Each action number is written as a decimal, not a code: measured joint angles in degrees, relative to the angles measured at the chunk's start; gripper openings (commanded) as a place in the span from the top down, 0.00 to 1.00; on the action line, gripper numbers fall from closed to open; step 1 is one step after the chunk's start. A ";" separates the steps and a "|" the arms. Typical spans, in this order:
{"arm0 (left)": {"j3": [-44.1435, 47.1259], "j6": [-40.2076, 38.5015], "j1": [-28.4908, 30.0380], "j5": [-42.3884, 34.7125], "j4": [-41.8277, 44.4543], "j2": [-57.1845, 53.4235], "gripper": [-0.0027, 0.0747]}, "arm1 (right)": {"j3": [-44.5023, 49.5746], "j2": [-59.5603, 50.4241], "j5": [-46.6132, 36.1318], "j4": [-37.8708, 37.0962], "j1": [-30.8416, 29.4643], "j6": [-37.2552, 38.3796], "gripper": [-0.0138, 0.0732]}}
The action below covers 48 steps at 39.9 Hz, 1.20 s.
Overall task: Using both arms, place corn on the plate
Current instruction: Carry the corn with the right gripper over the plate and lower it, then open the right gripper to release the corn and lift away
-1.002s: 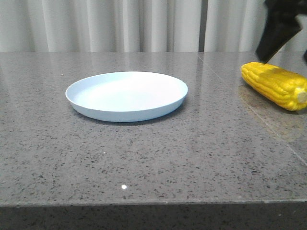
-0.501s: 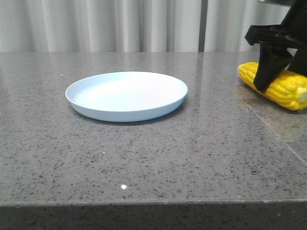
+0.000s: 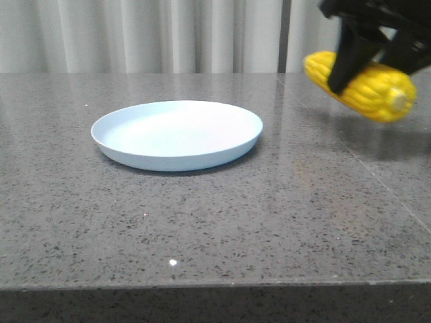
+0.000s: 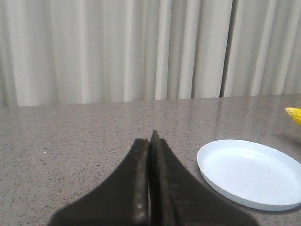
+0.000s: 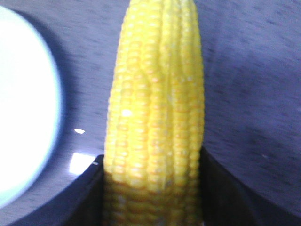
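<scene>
The yellow corn point(image 3: 367, 91) hangs in the air at the right of the table, held by my right gripper point(image 3: 360, 57), which is shut on it. In the right wrist view the corn point(image 5: 155, 117) fills the middle between the two black fingers point(image 5: 84, 193). The pale blue plate point(image 3: 177, 134) lies flat on the table at centre left, apart from the corn; its rim also shows in the right wrist view point(image 5: 28, 117). My left gripper point(image 4: 149, 141) is shut and empty, left of the plate point(image 4: 251, 172). The corn's tip point(image 4: 294, 114) shows at that view's edge.
The grey speckled stone table point(image 3: 215, 222) has its front edge near the bottom of the front view. A seam point(image 3: 377, 175) runs across its right part. White curtains point(image 3: 168, 33) hang behind the table.
My right gripper came down onto the corn, closed on it and lifted it off the table, moving it up and to the left. The plate has not moved.
</scene>
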 measured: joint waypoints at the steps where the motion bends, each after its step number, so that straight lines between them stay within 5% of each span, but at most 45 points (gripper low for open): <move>1: 0.00 0.00 0.00 0.00 0.00 0.00 0.99 | -0.58 0.13 0.10 -0.25 1.01 1.06 0.73; 18: 0.00 0.00 0.00 0.00 0.00 0.00 0.99 | -14.43 12.87 0.62 -12.31 19.96 23.61 0.73; 29: 0.00 0.00 0.00 0.00 0.00 0.00 0.99 | -15.55 17.83 -0.59 -17.06 21.81 35.48 0.71; 41: 0.00 0.00 0.00 0.00 0.00 0.00 0.99 | -15.57 17.94 -0.67 -17.04 21.96 35.93 0.23; 48: 0.00 0.00 0.00 0.00 0.00 0.00 0.99 | -15.91 17.94 -0.21 -16.94 21.95 35.93 0.12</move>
